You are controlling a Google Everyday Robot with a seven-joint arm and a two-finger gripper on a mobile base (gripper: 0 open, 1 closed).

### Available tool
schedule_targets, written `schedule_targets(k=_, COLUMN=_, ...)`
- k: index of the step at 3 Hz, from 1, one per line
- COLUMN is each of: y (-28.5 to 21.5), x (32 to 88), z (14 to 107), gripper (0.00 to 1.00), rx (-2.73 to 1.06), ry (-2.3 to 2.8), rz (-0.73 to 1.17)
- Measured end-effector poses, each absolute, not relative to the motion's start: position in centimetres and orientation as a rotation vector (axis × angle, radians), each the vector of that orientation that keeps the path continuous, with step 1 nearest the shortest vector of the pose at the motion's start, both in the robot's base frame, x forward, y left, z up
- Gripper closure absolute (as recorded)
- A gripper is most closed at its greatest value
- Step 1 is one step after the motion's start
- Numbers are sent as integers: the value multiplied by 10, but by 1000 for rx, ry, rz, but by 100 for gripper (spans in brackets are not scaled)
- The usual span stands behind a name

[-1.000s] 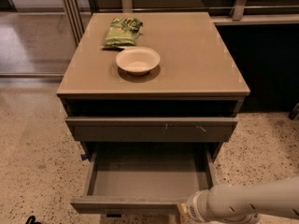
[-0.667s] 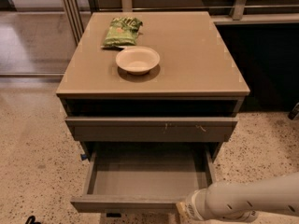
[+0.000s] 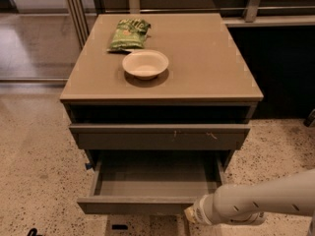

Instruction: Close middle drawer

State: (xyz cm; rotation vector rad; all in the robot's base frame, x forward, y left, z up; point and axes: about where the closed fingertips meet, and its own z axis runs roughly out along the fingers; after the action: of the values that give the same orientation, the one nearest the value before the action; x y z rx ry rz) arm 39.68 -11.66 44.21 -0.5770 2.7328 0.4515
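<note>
The middle drawer (image 3: 147, 204) stands pulled far out of the cabinet, its smooth grey inside (image 3: 157, 178) bare. Its plain front faces me near the bottom of the camera view. My gripper (image 3: 193, 214) comes in from the right on a pale arm (image 3: 256, 203). It sits at the right end of the drawer front, level with it. Its tip is against or just before the front.
The top drawer (image 3: 160, 135), with pale scratches on its front, sits slightly out above the open one. On the cabinet top (image 3: 206, 58) are a cream bowl (image 3: 145, 64) and a green snack bag (image 3: 130, 34). No drawer front shows below the open one. Speckled floor lies on both sides.
My gripper has pushed the drawer front slightly inward. The middle drawer still stands open.
</note>
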Motion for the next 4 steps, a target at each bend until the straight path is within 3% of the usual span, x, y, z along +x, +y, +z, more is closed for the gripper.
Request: schedule_targets(k=4, y=-115, x=456, z=438, gripper=100, rx=-531, ry=2722, rz=444)
